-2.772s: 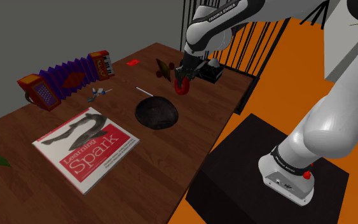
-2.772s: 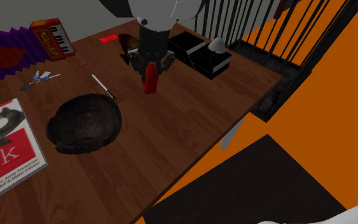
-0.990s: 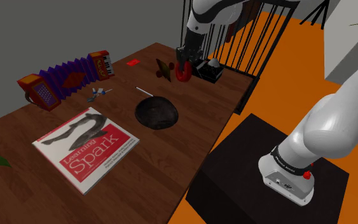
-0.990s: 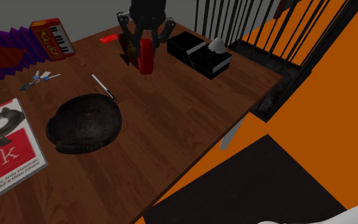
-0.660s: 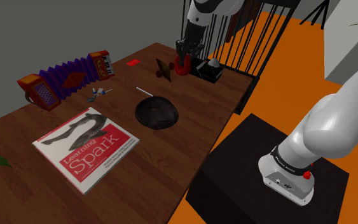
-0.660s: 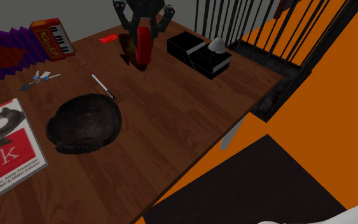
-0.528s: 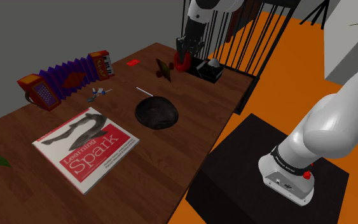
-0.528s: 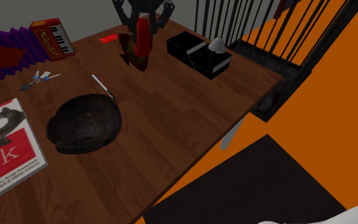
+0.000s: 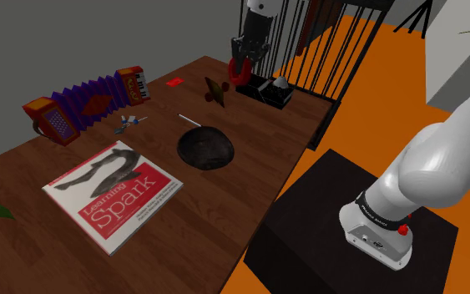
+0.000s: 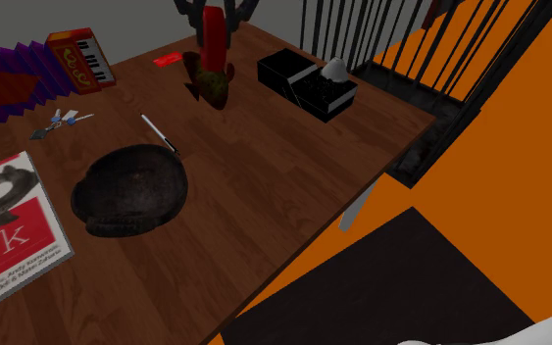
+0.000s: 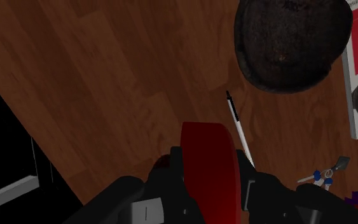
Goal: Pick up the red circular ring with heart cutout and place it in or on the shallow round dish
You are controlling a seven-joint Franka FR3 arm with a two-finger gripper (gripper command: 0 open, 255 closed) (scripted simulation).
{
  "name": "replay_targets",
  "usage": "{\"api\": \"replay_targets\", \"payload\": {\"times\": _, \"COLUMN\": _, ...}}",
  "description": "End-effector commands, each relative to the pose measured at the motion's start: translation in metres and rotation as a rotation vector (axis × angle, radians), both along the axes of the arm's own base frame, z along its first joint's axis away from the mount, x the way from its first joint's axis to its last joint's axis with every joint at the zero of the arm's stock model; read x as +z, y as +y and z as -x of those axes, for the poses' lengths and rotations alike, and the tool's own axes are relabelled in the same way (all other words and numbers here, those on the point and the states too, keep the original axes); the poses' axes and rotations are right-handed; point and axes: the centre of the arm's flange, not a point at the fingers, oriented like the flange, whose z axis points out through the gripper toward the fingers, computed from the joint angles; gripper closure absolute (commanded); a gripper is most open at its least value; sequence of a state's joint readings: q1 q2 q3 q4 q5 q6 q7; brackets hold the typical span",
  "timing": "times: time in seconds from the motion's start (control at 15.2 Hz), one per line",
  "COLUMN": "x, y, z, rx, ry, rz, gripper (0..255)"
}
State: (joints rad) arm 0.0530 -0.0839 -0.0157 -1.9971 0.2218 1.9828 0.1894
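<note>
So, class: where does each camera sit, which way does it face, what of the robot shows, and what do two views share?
Shoulder view: beside the stand, looking down over the wooden table; the white arm and stand show.
Second exterior view: above the table, looking down across it; jaws at the top edge.
Wrist view: mounted above the jaws, looking down along them at the red ring they clasp.
Shared: all show the dark round dish.

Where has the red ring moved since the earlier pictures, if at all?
Yes. In the shoulder view the red ring has gone up, from lower than the black box to higher than it, and farther from the dark dish.
</note>
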Motion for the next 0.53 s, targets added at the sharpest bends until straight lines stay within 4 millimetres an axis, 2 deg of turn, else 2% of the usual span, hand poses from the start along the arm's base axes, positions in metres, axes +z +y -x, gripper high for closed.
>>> {"api": "replay_targets", "payload": {"times": 0.0, "x": 0.005, "y": 0.020, "z": 0.005, "rx": 0.000, "ry": 0.000, "rz": 0.000, "gripper": 255}}
{"api": "replay_targets", "payload": {"times": 0.46, "x": 0.012, "y": 0.110, "z": 0.027, "rx": 0.000, "ry": 0.000, "rz": 0.000, "gripper": 255}}
